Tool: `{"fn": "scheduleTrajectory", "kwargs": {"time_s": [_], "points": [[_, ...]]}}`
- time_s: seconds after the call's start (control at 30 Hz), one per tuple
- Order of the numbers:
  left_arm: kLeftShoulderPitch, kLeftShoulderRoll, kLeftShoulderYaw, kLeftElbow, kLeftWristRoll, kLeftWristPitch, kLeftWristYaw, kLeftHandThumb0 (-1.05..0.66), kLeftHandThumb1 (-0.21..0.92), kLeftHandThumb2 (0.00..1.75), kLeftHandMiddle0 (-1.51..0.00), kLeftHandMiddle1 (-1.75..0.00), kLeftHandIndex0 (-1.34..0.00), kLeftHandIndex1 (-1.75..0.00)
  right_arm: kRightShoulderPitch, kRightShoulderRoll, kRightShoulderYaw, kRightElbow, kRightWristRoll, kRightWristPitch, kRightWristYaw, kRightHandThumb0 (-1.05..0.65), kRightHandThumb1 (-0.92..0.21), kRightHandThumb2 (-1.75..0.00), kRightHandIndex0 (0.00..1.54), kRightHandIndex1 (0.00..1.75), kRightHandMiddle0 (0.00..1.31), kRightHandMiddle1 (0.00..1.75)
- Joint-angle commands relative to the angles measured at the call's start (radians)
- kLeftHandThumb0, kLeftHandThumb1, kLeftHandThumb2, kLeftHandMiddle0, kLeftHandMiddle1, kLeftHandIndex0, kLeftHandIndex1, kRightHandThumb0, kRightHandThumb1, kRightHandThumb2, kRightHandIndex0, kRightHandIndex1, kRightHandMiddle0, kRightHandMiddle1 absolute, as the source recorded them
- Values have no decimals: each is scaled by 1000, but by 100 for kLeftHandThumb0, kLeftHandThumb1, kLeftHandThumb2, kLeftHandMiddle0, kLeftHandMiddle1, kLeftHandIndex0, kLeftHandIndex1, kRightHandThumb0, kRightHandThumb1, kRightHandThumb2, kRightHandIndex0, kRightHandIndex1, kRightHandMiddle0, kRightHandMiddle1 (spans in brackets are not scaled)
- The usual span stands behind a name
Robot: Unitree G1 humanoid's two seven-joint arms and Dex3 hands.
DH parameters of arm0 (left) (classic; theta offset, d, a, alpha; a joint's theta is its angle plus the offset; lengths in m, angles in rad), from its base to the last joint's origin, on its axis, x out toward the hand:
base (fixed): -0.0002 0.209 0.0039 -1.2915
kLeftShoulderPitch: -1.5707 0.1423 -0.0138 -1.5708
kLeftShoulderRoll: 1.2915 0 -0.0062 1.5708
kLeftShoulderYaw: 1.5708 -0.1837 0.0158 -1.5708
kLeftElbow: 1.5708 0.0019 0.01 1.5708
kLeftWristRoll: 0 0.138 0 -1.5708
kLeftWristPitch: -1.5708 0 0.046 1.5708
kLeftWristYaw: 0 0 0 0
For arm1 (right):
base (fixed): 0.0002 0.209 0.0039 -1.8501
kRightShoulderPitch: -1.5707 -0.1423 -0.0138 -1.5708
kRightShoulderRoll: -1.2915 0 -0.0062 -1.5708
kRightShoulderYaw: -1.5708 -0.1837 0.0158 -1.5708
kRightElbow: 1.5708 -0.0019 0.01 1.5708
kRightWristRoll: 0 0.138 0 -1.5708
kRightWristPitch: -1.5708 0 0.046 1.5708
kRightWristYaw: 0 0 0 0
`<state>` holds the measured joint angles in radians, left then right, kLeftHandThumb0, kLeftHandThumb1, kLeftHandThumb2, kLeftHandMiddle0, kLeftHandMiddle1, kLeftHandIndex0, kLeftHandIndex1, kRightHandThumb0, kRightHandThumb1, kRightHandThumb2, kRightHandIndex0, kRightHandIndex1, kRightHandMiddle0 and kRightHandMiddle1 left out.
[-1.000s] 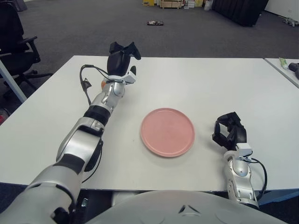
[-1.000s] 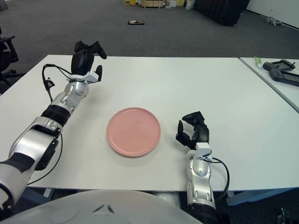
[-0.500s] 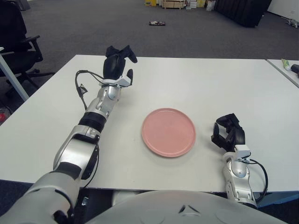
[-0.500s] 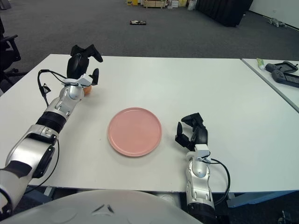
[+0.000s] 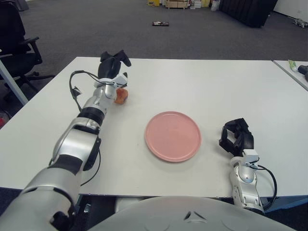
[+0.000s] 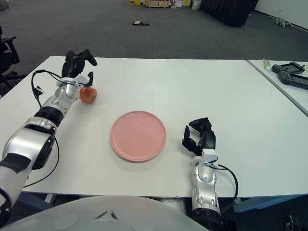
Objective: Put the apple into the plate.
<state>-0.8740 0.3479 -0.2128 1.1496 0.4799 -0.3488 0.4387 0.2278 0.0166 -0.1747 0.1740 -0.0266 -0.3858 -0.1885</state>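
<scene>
Up in the upper left of the frame, the left hand (image 6: pixel 77 65) is stretched way out over the far corner of the white table (image 6: pixel 207 91). Its dark fingers (image 6: pixel 85 57) look loosely spread and they aren't wrapped around anything. The apple (image 6: pixel 87 95) sits on the tabletop just to the right of that hand's wrist, super close to it, maybe touching the side of the hand, but I honestly can't tell if there's contact. It's reddish orange and mostly in plain sight, not gripped.

Dead center of the frame is the pink plate (image 6: pixel 138 135), flat on the table with nothing in it. The apple is well apart from it, up and to the left, so it's clearly not in the plate yet.

Over in the lower right, the right hand (image 6: pixel 200 140) shows just to the right of the plate, near the table's front edge. Its fingers are curled in loosely and hold nothing. Whether it actually rests on the table, I can't say from these views.

Other stuff: a black office chair (image 5: pixel 17 36) at the far left edge off the table, and a second table at the right edge with a dark gadget (image 6: pixel 290 74) lying on it. Grey carpet floor beyond, with a small dark object (image 5: pixel 160 23) lying near the top middle.
</scene>
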Motion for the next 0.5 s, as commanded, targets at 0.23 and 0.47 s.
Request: {"fn": "scheduleTrajectory", "kwargs": {"time_s": [0.23,0.47], "points": [[-117,17,23,133,-23,154,-26,-78,90,86,-1,-37,0,-54,-47,0,-8,24,25,-1,4,-40,-59,-99,62,134,40,175],[-131,14,49,171,-57,211,-63,-85,92,103,0,-2,0,-4,-55,-11,-13,70,36,-43,28,-40,-58,-99,63,134,40,175]]}}
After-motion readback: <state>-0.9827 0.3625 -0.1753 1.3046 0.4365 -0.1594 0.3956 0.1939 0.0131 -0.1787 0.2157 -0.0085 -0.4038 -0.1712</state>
